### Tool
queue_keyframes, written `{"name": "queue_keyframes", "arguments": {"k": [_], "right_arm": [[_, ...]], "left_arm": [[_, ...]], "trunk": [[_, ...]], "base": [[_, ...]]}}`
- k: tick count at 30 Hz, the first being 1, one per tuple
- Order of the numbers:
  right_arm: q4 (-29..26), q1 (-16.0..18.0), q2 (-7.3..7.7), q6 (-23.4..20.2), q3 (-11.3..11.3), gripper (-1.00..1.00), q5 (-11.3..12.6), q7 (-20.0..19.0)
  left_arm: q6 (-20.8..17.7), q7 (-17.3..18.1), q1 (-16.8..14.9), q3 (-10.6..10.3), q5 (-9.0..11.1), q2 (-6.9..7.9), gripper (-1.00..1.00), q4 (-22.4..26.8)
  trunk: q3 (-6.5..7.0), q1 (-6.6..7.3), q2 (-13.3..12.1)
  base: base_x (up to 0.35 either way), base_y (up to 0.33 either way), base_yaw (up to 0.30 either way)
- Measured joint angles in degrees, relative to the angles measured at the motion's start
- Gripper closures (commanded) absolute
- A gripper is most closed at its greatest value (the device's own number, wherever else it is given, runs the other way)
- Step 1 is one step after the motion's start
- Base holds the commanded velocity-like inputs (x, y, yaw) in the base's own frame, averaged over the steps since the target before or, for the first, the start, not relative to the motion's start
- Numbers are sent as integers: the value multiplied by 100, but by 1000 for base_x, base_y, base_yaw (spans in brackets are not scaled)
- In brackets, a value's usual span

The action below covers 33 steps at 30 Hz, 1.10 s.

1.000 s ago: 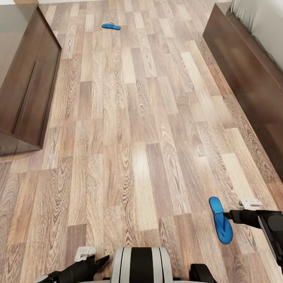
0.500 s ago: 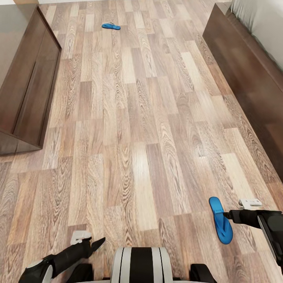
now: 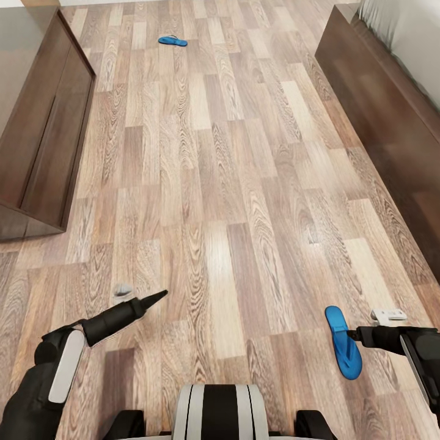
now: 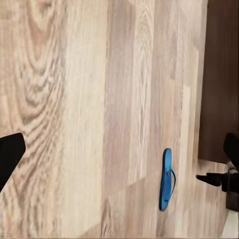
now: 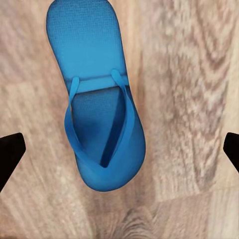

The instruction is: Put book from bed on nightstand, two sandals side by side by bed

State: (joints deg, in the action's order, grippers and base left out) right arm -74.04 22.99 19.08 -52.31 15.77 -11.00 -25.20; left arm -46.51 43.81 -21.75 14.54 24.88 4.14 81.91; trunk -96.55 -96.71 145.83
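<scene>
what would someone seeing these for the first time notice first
Probably the near blue sandal lying flat on the wood-plank floor by the dark bed frame, with the right gripper at its edge, jaws wide apart in the wrist view. Next, the far blue sandal alone up the room, and the left gripper pointing out over bare planks.

The floor [image 3: 232, 183] was wood plank in mixed tan and brown tones, with bold swirling grain and a soft satin sheen. The near sandal [image 5: 97, 99] looked like matt blue foam or rubber, its footbed finely textured and its thin straps smooth. The far sandal [image 3: 172, 41] showed the same flat blue. The bed frame [image 3: 379, 116] was dark brown wood, polished enough to reflect faintly, and the mattress [image 3: 409, 30] above it looked like pale matt cloth. A dark brown cabinet [image 3: 36, 122] had a smooth finish with a soft, low sheen.
</scene>
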Motion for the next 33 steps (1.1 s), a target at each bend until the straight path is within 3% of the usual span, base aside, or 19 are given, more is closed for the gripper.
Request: {"name": "queue_keyframes", "arguments": {"k": [1,3,8,22,33], "right_arm": [[0,0,0,0,0,-100,0,0],[0,1,0,0,0,-100,0,-1],[0,-1,0,0,0,-100,0,-4],[7,1,0,0,1,-100,7,-16],[9,-5,-5,0,0,-100,8,-16]], "left_arm": [[-20,4,-10,-5,214,70,-100,-2],[-34,4,-19,-24,428,163,-100,-26],[-51,13,-25,-36,619,253,-100,-167],[-56,27,56,-35,665,416,-100,-237],[-57,21,59,-30,668,433,-100,-246]], "trunk": [[0,0,0],[0,0,0],[0,0,0],[-287,-34,17],[-288,-34,17]], "base": [[0,0,0],[0,0,0],[0,0,0],[0,0,0],[0,0,0]]}}
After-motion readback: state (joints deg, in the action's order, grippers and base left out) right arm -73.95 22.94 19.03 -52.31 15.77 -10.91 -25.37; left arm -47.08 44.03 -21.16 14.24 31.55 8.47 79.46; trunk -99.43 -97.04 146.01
